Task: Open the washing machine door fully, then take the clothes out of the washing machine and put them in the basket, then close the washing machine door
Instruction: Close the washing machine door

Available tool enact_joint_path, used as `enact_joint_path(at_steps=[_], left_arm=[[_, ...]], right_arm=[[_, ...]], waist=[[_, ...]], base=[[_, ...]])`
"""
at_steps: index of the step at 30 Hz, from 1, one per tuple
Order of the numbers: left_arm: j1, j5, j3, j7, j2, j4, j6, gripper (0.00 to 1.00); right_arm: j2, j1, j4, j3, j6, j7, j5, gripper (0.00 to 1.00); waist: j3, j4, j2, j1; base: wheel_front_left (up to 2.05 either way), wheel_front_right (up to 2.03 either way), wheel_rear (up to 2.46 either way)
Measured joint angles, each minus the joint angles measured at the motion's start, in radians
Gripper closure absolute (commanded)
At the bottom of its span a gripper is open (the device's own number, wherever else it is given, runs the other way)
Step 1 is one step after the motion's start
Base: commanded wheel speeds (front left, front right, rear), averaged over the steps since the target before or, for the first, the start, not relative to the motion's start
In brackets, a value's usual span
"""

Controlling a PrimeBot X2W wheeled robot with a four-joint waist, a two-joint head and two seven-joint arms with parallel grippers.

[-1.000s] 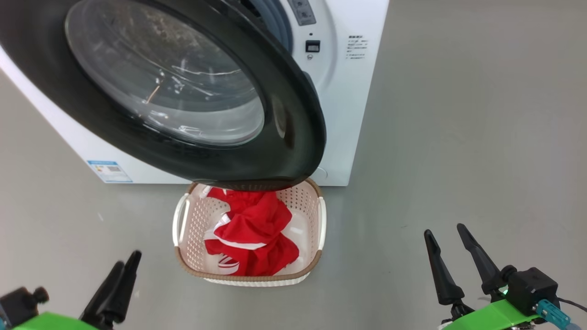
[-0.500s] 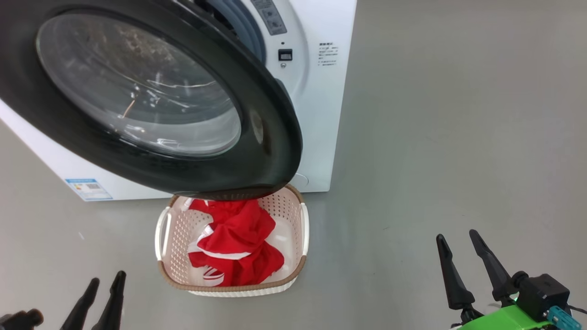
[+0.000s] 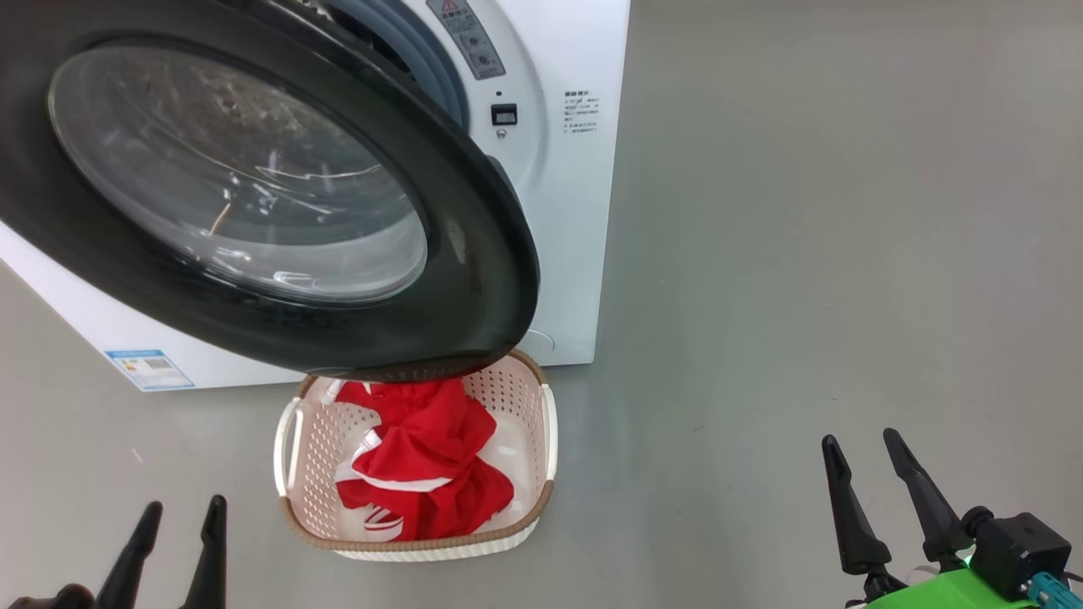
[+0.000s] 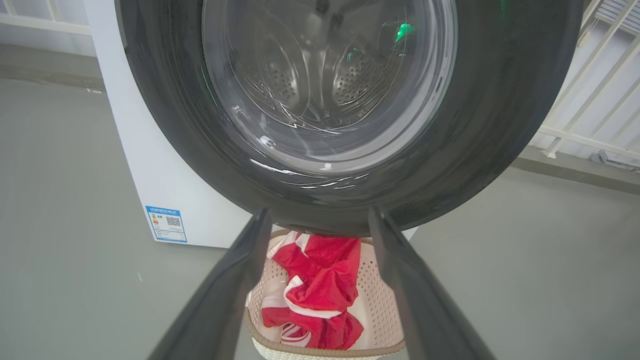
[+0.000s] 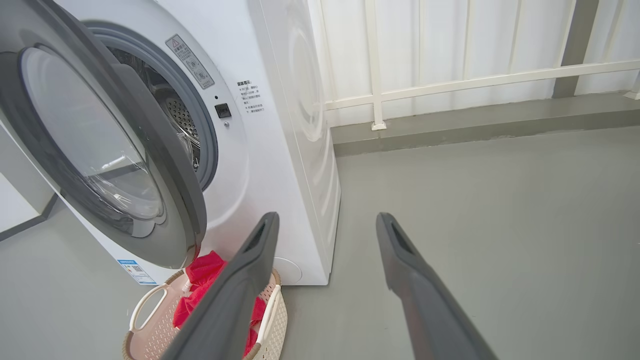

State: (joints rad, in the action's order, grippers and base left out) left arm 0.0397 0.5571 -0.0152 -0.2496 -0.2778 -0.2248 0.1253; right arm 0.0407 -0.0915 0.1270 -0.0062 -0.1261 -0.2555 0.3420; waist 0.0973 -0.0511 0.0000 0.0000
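Hovering over the floor (image 3: 804,254) with left gripper (image 3: 184,507) and right gripper (image 3: 860,440) spread apart, empty. Facing the washing machine door (image 3: 474,279), swung open from the washing machine (image 3: 575,211) above the far rim of the basket (image 3: 415,541), with the clothes (image 3: 423,457) heaped inside.

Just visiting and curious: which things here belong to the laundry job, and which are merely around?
Job: washing machine door, washing machine, red clothes, basket.
Just around: white railing, grey floor.
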Motion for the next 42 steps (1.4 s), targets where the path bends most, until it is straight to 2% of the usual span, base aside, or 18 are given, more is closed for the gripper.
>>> enact_joint_path(at_steps=[6, 12, 29, 30, 31, 32, 37, 42], left_arm=[[0.010, -0.118, -0.051, 0.000, 0.047, 0.045, 0.000, 0.00], [0.027, -0.173, -0.076, 0.000, 0.093, 0.054, 0.000, 0.00], [0.027, -0.193, -0.064, 0.000, 0.103, 0.068, 0.000, 0.00], [0.027, -0.195, -0.061, 0.000, 0.103, 0.068, 0.000, 0.00], [0.027, -0.196, -0.056, 0.000, 0.104, 0.068, 0.000, 0.00], [0.027, -0.196, -0.050, 0.000, 0.105, 0.068, 0.000, 0.00], [0.025, -0.196, -0.012, 0.000, 0.120, 0.069, 0.000, 0.00], [0.021, -0.196, 0.022, 0.000, 0.138, 0.069, 0.000, 0.00]], right_arm=[[-0.001, -0.009, -0.009, -0.008, 0.000, 0.000, 0.000, 0.00], [-0.002, -0.010, -0.003, -0.007, 0.000, 0.000, 0.000, 0.00], [-0.002, -0.011, 0.000, 0.002, 0.000, 0.000, 0.001, 0.00], [-0.001, -0.011, 0.000, 0.006, 0.000, 0.000, 0.006, 0.58], [-0.002, -0.011, 0.000, 0.011, 0.000, 0.000, 0.012, 0.91], [-0.002, -0.011, 0.000, 0.018, 0.000, 0.000, 0.018, 1.00], [-0.001, 0.014, 0.005, 0.055, 0.000, 0.000, 0.037, 1.00], [0.002, 0.121, 0.027, 0.130, 0.000, 0.000, 0.047, 1.00]], waist=[[0.000, 0.006, 0.0000, 0.0000], [0.000, 0.015, 0.0000, 0.0000], [0.002, 0.030, 0.0001, 0.0000], [0.002, 0.035, 0.0000, 0.0000], [0.003, 0.040, 0.0000, 0.0000], [0.003, 0.047, 0.0000, 0.0000], [0.004, 0.086, 0.0001, 0.0000], [0.006, 0.138, 0.0000, 0.0000]], base=[[0.00, 0.00, 0.00], [0.00, 0.00, 0.00], [0.00, 0.00, 0.00], [0.00, 0.00, 0.00], [0.00, 0.00, 0.00], [0.00, 0.00, 0.00], [0.00, 0.00, 0.00], [0.00, 0.00, 0.00]])
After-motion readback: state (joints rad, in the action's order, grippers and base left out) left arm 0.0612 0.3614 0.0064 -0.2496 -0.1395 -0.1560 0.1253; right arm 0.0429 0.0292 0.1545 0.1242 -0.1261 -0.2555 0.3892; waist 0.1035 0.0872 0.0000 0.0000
